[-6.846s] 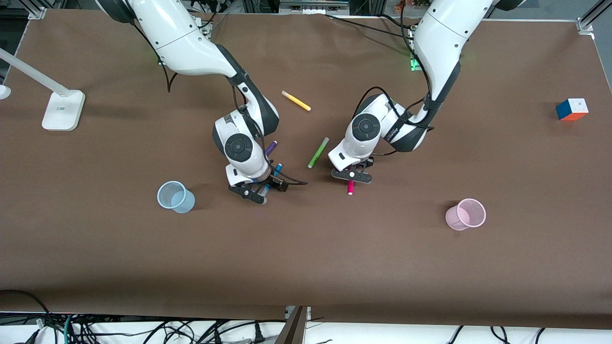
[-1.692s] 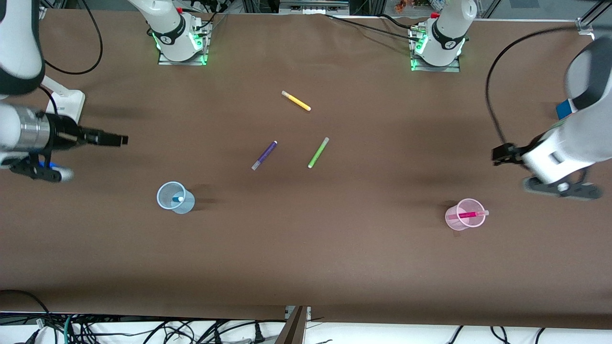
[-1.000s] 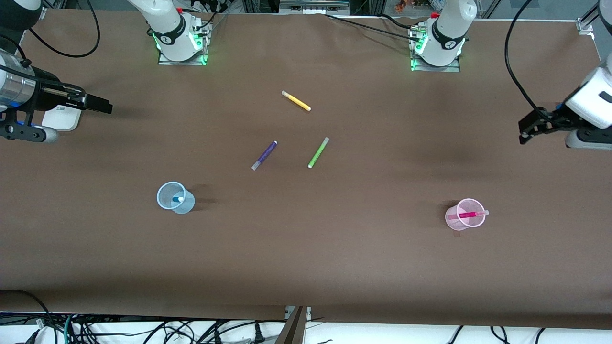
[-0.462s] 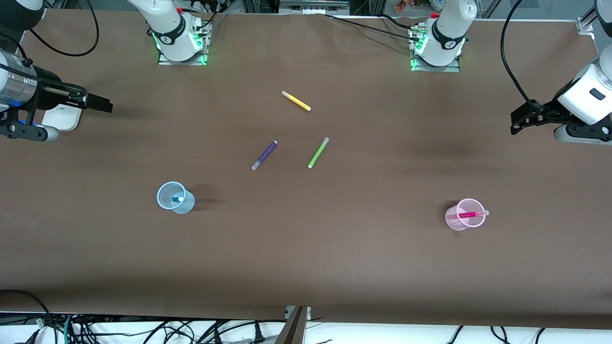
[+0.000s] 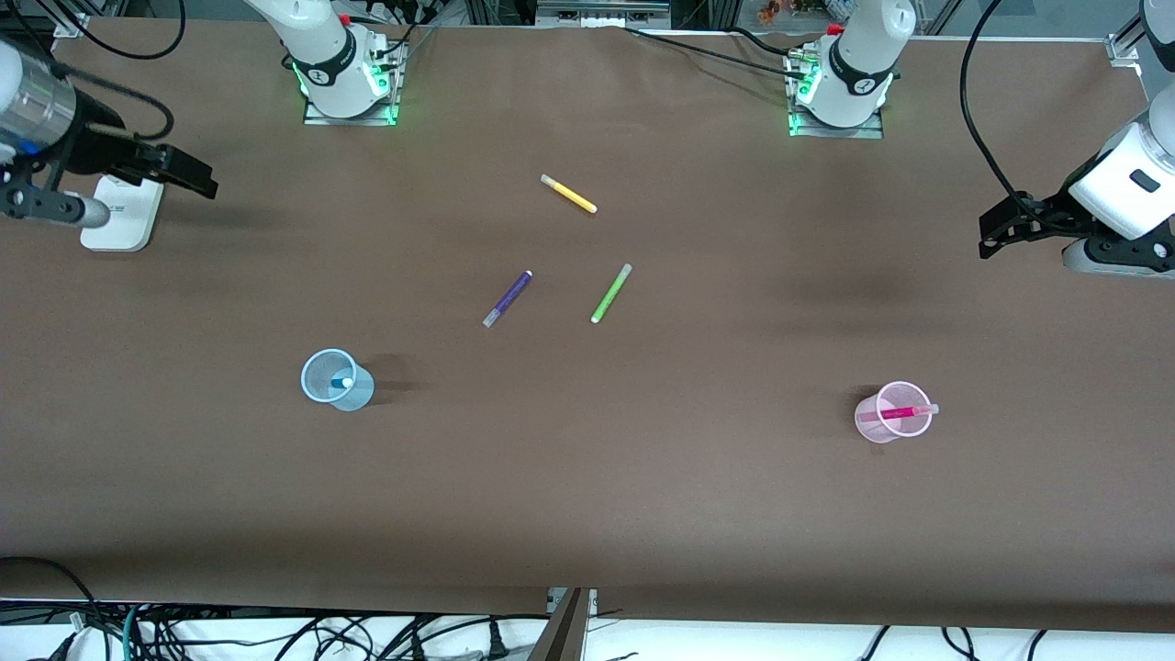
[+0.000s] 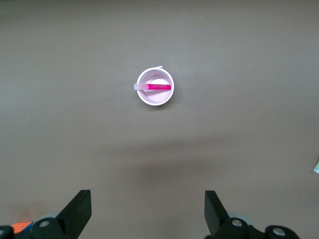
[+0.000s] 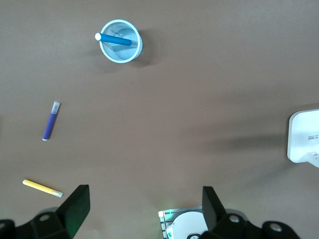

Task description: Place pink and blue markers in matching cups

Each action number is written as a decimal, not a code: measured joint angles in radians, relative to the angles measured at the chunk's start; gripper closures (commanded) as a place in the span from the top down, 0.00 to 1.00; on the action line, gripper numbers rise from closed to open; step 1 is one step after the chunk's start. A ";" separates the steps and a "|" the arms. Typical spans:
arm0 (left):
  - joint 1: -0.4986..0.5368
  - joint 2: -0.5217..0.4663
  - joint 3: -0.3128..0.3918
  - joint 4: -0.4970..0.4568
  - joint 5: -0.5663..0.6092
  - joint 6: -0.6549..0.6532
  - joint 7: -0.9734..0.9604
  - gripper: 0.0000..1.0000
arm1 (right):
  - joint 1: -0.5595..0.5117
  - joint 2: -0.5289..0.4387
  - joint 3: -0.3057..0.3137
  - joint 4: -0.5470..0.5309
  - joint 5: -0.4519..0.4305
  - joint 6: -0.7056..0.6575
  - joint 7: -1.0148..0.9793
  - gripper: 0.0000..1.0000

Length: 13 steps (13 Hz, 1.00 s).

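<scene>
Front view: both markers are in. Blue marker (image 5: 341, 382) sits in the blue cup (image 5: 336, 378), pink marker (image 5: 901, 413) lies across the rim of the pink cup (image 5: 893, 412). A few seconds back each marker was still on the tabletop under its jaws, so both placements have happened since; judging by this, the task is done. Both arms have pulled up and out to the ends of the tabletop. Right gripper (image 5: 188, 174) hangs by the lamp base (image 5: 119, 215), well apart from the blue cup; left gripper (image 5: 996, 234) hangs at the left arm's end, well apart from the pink cup. In the last half second the right one lifted a bit more and the left barely moved. Purple marker (image 5: 508, 298), green marker (image 5: 610, 293) and yellow marker (image 5: 568, 194) lie untouched mid-tabletop.

Left wrist view: jaws spread wide, nothing between them. Pink cup (image 6: 155, 87) sits well ahead of the jaws, centred on the gap, pink marker (image 6: 154, 86) across its mouth.

Right wrist view: jaws wide, empty. Blue cup (image 7: 120, 41) is well ahead of them, blue marker (image 7: 115, 39) leaning inside, pale cap on the rim.
</scene>
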<state>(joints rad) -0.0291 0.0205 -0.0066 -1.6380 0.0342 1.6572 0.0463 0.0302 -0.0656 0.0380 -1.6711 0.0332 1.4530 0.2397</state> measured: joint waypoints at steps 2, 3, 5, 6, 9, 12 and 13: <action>0.000 0.000 0.000 0.000 0.000 0.000 0.000 1.00 | -0.002 -0.020 0.000 -0.005 0.000 0.000 -0.002 0.99; 0.000 0.000 0.000 0.000 0.000 0.000 0.000 1.00 | -0.002 -0.021 0.000 -0.005 0.000 0.002 -0.003 0.99; 0.000 0.000 0.000 0.000 0.000 0.000 0.000 1.00 | -0.004 -0.020 -0.002 -0.007 0.000 0.003 -0.004 0.99; -0.001 0.000 0.000 0.000 0.000 0.000 0.000 1.00 | -0.004 -0.020 -0.002 -0.007 0.000 0.003 -0.004 0.99; -0.001 0.000 0.000 0.000 0.000 0.000 -0.001 1.00 | -0.004 -0.020 -0.002 -0.007 0.000 0.003 -0.004 0.99; -0.001 0.000 0.000 0.000 0.000 0.000 -0.001 1.00 | -0.005 -0.020 -0.002 -0.007 0.000 0.003 -0.005 0.99; -0.001 0.000 0.000 0.000 0.000 0.000 -0.001 1.00 | -0.005 -0.020 -0.002 -0.007 0.000 0.003 -0.005 0.99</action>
